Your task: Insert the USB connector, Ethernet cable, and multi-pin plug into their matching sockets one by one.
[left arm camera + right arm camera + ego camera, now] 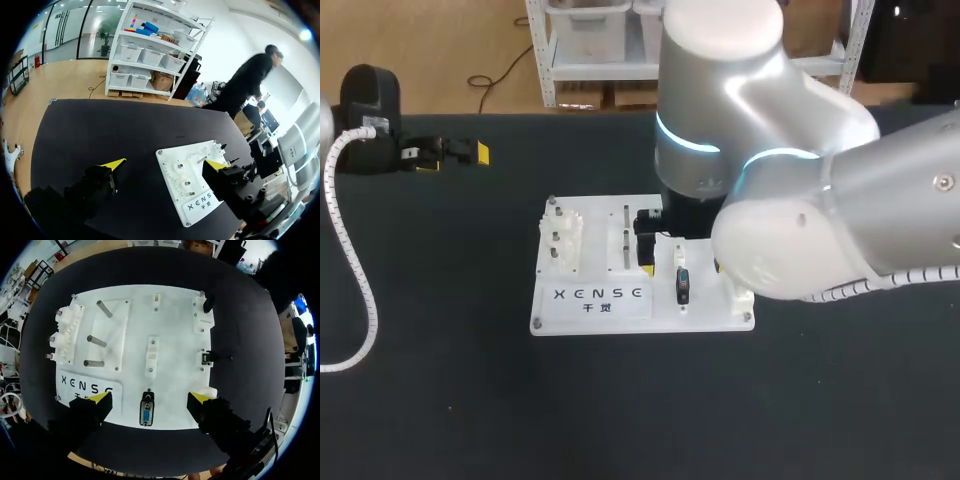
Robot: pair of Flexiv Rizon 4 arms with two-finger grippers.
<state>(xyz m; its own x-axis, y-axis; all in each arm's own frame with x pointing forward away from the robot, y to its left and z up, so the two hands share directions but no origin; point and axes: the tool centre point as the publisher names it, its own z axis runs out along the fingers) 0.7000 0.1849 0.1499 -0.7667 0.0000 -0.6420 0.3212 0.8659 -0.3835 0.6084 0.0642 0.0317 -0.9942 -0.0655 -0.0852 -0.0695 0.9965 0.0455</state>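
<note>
While spread open, right gripper (150,397): was held over multi-pin plug (146,412).
Left gripper (166,163): released, empty.
Risk: bent pins were judged possible from a skewed grasp.

Lighting's bright and pretty even from overhead, so the black tabletop (430,400) just soaks it up and shows hardly any shadow. The white board (172,320) comes out nearly blown in the right wrist view, and the glossy shell of the right arm (770,90) picks up soft glare.
</note>
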